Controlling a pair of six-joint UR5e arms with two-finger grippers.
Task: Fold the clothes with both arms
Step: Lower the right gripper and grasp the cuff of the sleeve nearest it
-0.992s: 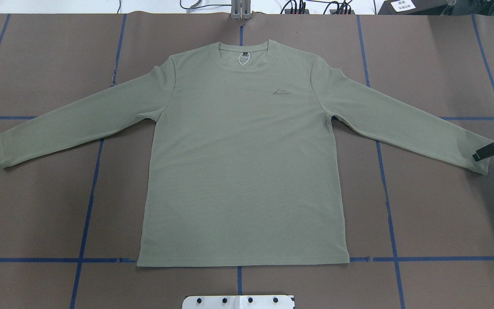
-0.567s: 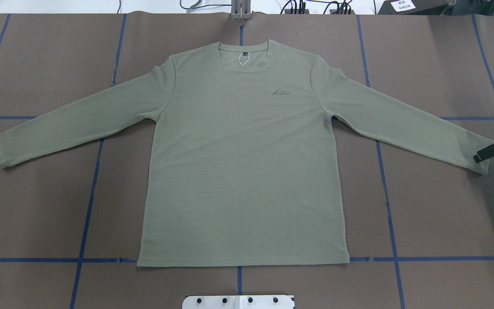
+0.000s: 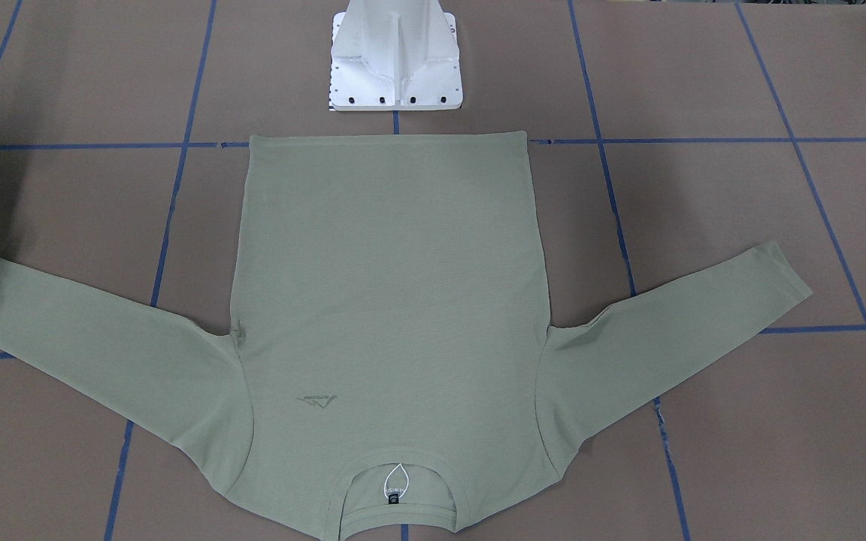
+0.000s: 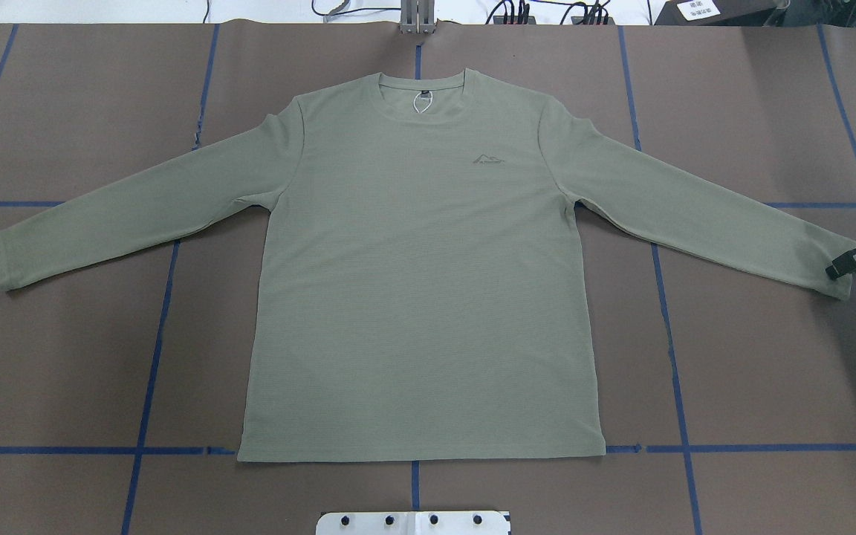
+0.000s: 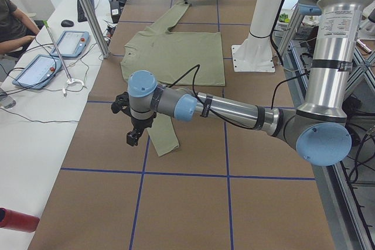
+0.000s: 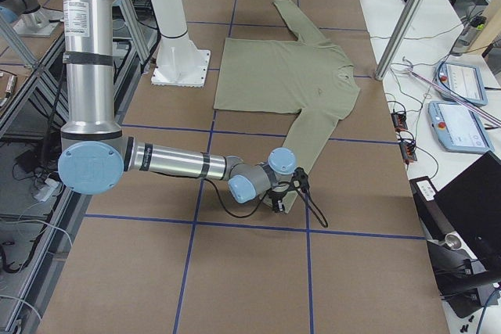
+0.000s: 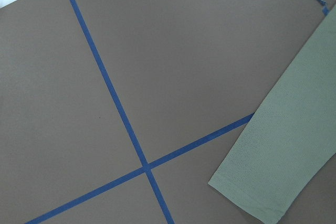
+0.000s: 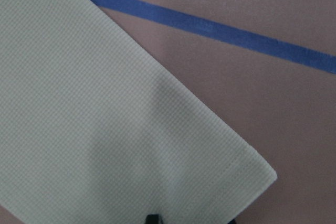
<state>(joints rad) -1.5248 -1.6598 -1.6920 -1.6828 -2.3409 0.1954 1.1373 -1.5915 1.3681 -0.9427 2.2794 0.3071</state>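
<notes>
Outward by a touch in the overhead view, my right gripper [image 4: 848, 262] has slid along the cuff [image 4: 837, 286], jaw gap unreadable to me, while the shirt [image 4: 420, 282] lies flat and unfolded mid-table. From the left end, my left gripper [image 5: 133, 127] hovers beside the other cuff [image 5: 167, 144], jaws I cannot tell; its wrist camera shows that cuff untouched, so I judge both sleeve grasps are yet to come.

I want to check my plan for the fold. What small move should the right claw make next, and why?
Probably finish shutting the right claw on the cuff. The claw's tip is at the cuff's edge, the sleeve lies flat on the table, and the whole shirt is spread out with no fold made yet.
</notes>
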